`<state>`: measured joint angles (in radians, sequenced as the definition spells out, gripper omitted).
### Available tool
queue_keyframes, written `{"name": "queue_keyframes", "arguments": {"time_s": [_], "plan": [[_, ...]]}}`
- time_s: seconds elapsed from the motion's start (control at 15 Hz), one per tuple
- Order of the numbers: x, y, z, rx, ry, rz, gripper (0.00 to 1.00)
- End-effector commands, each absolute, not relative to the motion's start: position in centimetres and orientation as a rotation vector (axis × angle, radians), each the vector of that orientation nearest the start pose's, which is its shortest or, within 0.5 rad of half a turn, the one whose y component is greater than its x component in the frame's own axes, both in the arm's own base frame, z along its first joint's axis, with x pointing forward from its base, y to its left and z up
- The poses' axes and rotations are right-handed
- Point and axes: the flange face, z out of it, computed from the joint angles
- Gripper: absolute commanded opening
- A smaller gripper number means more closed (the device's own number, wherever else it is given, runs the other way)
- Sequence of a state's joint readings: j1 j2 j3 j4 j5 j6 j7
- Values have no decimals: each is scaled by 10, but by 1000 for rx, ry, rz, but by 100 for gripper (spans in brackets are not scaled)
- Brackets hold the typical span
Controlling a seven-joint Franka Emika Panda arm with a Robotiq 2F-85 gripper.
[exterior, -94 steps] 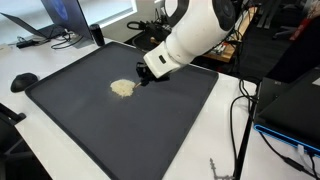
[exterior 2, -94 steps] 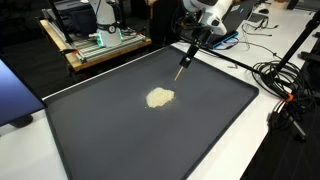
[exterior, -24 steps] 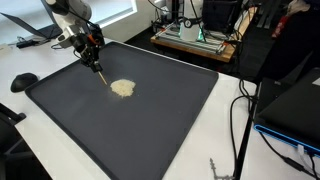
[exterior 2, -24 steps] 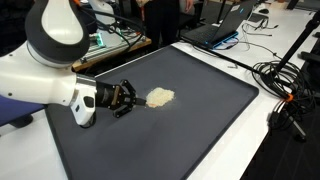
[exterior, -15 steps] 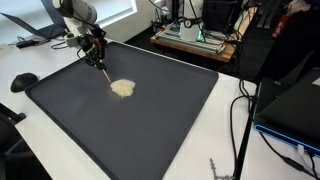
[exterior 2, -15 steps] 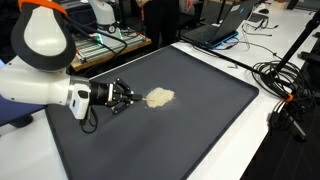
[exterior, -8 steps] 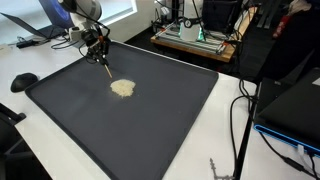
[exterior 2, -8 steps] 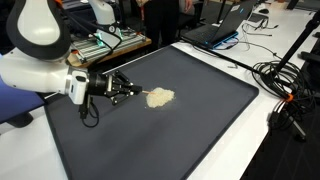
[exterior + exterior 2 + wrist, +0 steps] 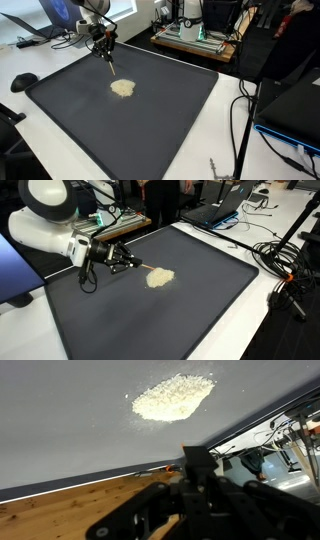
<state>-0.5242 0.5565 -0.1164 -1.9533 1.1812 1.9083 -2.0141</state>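
Observation:
A small heap of pale beige grains (image 9: pixel 122 88) lies near the middle of a large dark mat (image 9: pixel 170 120); it also shows in the exterior view taken from the mat's other side (image 9: pixel 159 278) and at the top of the wrist view (image 9: pixel 172 397). My gripper (image 9: pixel 104 42) hovers over the mat beside the heap, shut on a thin stick-like tool (image 9: pixel 111 64) that points down toward the heap. The tool's tip ends a little short of the grains (image 9: pixel 138 266). In the wrist view the dark gripper (image 9: pixel 195 465) fills the lower part and hides all but a small bit of the tool.
The mat (image 9: pixel 200 310) lies on a white table. A wooden cart (image 9: pixel 110 225) stands just beyond the mat beside my arm. A laptop (image 9: pixel 60 20) and a black rounded object (image 9: pixel 23 81) sit off the mat's corner. Cables (image 9: pixel 280 265) lie along the other side.
The gripper has swung with the tool around to another side of the heap. The heap looks the same.

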Motion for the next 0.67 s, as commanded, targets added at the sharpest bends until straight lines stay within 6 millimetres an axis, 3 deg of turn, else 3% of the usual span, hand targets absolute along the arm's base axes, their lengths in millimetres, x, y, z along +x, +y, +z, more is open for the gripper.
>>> {"name": "queue_keyframes", "arguments": {"time_s": [0.0, 0.27, 0.6], "plan": [[483, -274, 202, -2267, -622, -924, 3], [477, -257, 220, -2359, -591, -882, 3], [483, -230, 247, -2541, -561, -817, 3]]}}
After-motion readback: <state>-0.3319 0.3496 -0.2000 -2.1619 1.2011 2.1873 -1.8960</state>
